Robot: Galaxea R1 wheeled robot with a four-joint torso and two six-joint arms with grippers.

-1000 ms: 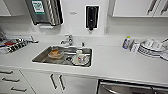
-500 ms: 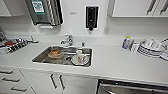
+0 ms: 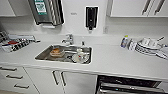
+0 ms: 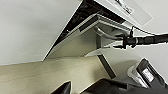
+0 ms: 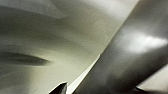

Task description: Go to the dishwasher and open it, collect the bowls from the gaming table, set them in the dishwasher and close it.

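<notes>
white kitchen counter (image 3: 115, 60) runs across the head view, with a steel sink (image 3: 45, 55) set into it. under the counter's right part sits the dishwasher (image 3: 127, 85), its door part way open at the top, showing a dark slot and the steel front below. just beside it are white cabinet doors (image 3: 75, 82) with bar handles, and drawers (image 3: 12, 80) lie further along. inside the sink rest a brownish item (image 3: 56, 52) and a pale round dish (image 3: 80, 58). a tap (image 3: 68, 39) stands behind the sink. stacked white dishes (image 3: 147, 46) sit on the counter above the dishwasher, with a small bottle (image 3: 124, 41) near them. a paper towel dispenser (image 3: 46, 11) and a dark soap dispenser (image 3: 91, 17) hang on the wall. the left wrist view shows the dishwasher door tilted open over a pale floor (image 4: 37, 75). whether either tool is wide or narrow i cannot tell.
</notes>
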